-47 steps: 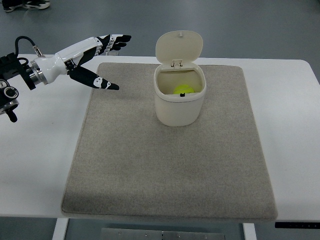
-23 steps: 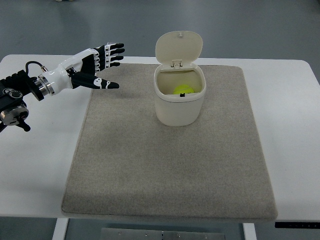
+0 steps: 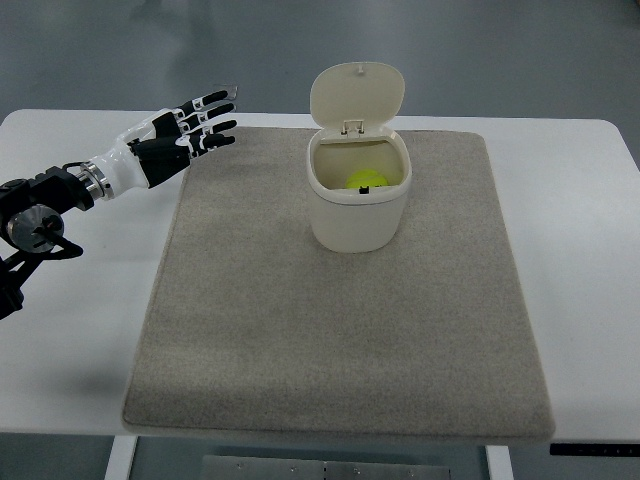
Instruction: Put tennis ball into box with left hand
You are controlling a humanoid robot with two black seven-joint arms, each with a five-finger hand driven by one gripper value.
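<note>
Grey mat holds box containing tennis ball.

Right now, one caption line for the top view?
Tennis ball rests inside the open-lidded box on the mat; left hand open, empty, off to the box's left.

Bright, even overhead light falls on the white worktop, leaving only soft, faint shadows. The frame is sharp throughout, without glare
</note>
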